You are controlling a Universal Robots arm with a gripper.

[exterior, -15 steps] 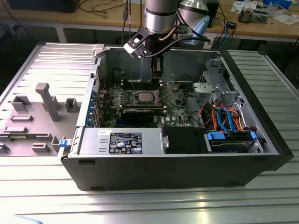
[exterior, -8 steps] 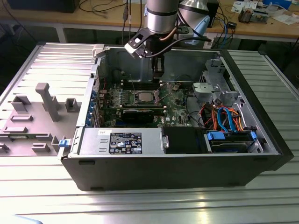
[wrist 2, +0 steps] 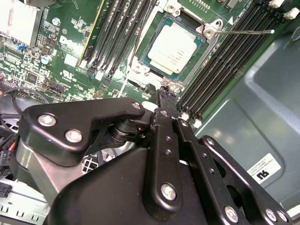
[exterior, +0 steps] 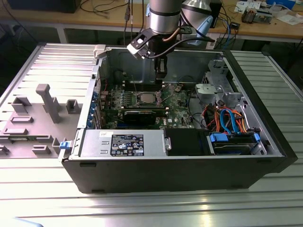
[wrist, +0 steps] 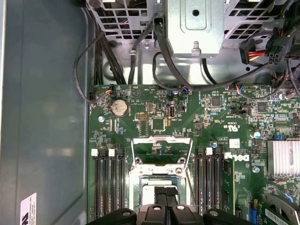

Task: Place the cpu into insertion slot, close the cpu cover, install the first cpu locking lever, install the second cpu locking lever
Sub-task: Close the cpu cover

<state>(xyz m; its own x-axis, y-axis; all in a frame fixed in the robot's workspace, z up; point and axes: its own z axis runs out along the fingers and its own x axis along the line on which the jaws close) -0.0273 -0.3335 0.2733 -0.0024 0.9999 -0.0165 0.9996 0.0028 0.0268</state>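
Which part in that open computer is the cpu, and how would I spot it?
Look inside the open black computer case at the green circuit board. Near its middle, between the banks of long black memory slots, sits the cpu. It is the only small flat square with a plain silver-grey metal top.

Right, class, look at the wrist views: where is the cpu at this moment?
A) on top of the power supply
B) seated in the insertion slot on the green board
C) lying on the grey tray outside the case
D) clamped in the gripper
B: in the second wrist view the cpu lies flat within the silver rim of the insertion slot, and the gripper is beside it, not gripping it.
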